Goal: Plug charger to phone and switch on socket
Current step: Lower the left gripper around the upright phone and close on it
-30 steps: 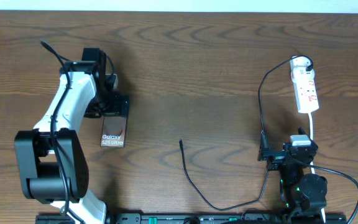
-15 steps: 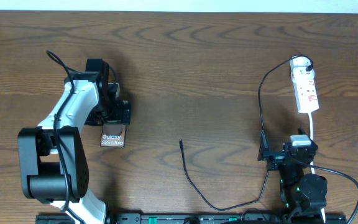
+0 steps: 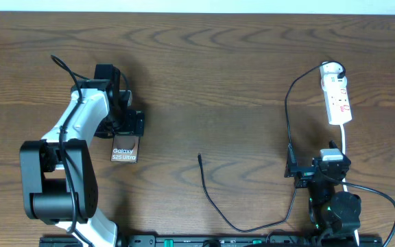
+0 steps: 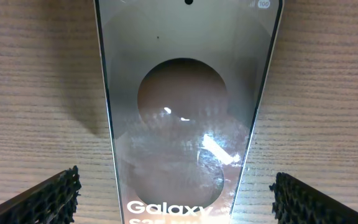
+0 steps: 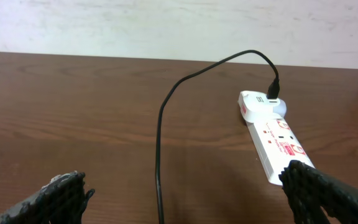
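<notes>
The phone [image 3: 124, 149] lies flat on the left of the table, its white "Galaxy S25 Ultra" label at the near end; it fills the left wrist view [image 4: 185, 112]. My left gripper [image 3: 127, 124] is open, its fingers on either side of the phone without gripping it. The charger, a thin black cable [image 3: 214, 206], runs from a loose plug tip [image 3: 199, 157] on the table round to the socket [image 3: 336, 92], a white power strip at the right. The socket also shows in the right wrist view [image 5: 277, 140], as does the cable [image 5: 160, 155]. My right gripper [image 3: 321, 168] is open and empty near the front edge.
The socket's white cord [image 3: 345, 147] runs from the strip toward the front right, past my right arm. The cable loops between the two arms near the front edge. The brown wooden table [image 3: 211, 75] ends at a pale wall at the back.
My left arm has lowered slightly over the phone and is still moving slowly. The right arm, cable and socket have not moved.
</notes>
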You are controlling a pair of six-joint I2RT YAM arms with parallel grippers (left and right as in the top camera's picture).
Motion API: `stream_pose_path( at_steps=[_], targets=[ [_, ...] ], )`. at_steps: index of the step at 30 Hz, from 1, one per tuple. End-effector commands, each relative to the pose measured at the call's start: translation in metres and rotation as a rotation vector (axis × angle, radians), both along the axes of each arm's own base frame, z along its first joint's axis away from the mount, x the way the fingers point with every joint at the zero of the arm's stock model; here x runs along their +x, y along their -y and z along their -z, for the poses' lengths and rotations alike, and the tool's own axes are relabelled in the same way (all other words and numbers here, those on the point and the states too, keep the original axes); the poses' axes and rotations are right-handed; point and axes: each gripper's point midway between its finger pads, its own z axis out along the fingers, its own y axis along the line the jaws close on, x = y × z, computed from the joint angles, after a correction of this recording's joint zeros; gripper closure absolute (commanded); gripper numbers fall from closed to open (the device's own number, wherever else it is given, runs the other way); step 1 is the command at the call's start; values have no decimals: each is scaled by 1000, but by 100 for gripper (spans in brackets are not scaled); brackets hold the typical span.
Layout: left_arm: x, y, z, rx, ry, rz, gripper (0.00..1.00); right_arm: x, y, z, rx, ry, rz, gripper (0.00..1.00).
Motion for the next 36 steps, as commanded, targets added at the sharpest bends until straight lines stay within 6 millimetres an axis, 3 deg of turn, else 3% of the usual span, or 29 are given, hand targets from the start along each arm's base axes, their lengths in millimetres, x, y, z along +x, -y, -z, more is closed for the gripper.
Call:
stream_pose_path(
  at_steps=[1, 9, 36],
  targets=[
    [-7, 0, 9, 2, -22, 14, 3, 0, 0, 1, -12, -2, -1, 1],
    [-14, 4, 21, 2, -25, 29, 3, 0, 0, 1, -12, -2, -1, 1],
    [-2, 9, 26, 26, 33, 57, 3, 0, 0, 1, -12, -2, -1, 1]
  ],
)
